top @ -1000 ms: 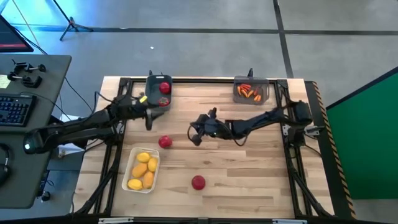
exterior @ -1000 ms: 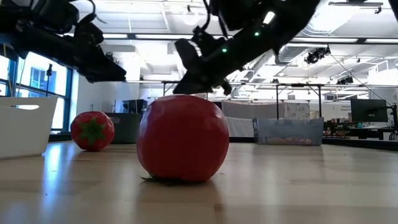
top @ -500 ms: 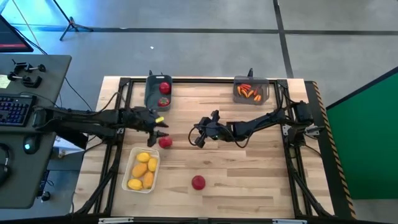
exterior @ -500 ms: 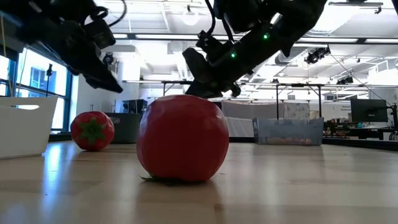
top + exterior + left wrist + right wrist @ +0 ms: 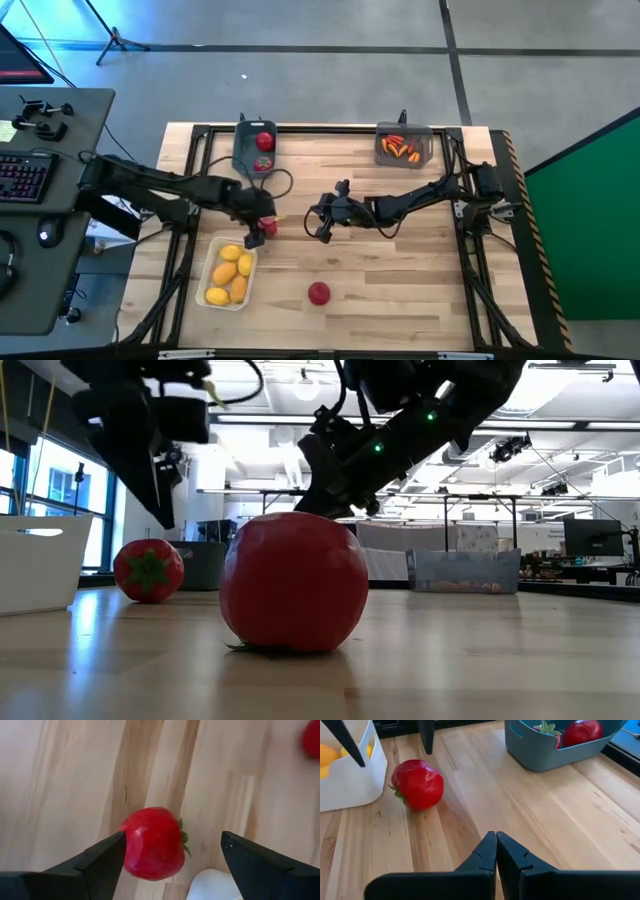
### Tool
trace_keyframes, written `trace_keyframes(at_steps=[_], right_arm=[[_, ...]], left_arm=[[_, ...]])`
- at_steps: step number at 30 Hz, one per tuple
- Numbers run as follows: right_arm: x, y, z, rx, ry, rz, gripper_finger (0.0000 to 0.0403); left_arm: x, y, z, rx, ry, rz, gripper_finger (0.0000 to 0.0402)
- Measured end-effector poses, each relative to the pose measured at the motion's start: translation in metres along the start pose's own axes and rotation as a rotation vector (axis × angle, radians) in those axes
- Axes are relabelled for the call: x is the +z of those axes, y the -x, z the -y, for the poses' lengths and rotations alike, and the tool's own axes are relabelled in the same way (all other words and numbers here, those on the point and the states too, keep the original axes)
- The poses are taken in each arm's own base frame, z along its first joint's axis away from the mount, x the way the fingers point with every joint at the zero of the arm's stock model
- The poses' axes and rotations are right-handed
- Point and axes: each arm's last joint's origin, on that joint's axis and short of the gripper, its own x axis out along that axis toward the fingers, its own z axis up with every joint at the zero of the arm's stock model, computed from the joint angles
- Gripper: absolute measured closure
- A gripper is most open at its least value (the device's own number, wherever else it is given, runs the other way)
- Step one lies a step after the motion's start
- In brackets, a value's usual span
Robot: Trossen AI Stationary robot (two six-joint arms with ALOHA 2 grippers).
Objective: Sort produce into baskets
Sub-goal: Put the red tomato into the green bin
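A red tomato (image 5: 268, 226) lies on the table left of centre, its green top sideways (image 5: 152, 842). My left gripper (image 5: 257, 232) hangs open above it, pointing down, one finger on either side (image 5: 173, 836), clear of it in the low view (image 5: 163, 500). My right gripper (image 5: 322, 224) is shut and empty (image 5: 496, 839), a little to the tomato's right. A second tomato (image 5: 319, 292) rests near the front edge (image 5: 293, 582). The dark blue basket (image 5: 254, 148) holds tomatoes, the white basket (image 5: 228, 275) lemons, and the translucent basket (image 5: 403, 146) orange pieces.
The white basket's wall (image 5: 350, 785) stands close beside the tomato on its near side. A black frame (image 5: 330, 128) runs round the table's edges. Bare wood lies between the two tomatoes and toward the right.
My left gripper has swung from beside the dark blue basket toward the table's near edge. It now stands over the tomato left of centre and has tipped from a shallow slant to pointing steeply down. The tomatoes have not moved.
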Motion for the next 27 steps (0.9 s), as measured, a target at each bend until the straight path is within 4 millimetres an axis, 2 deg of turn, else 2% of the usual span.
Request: trace_keyframes(at_steps=[7, 12, 27], right_arm=[[0.000, 0.000, 0.000, 0.000, 0.008, -0.001, 0.0402], [0.000, 0.000, 0.000, -0.001, 0.033, 0.001, 0.0402], [0.001, -0.001, 0.003, -0.003, 0.055, 0.001, 0.0402]], left_arm=[[0.002, -0.019, 0.000, 0.061, -0.026, -0.154, 0.0082], [0.001, -0.027, -0.001, 0.087, -0.008, -0.198, 0.0082], [0.001, -0.028, -0.002, 0.095, -0.010, -0.199, 0.0082]])
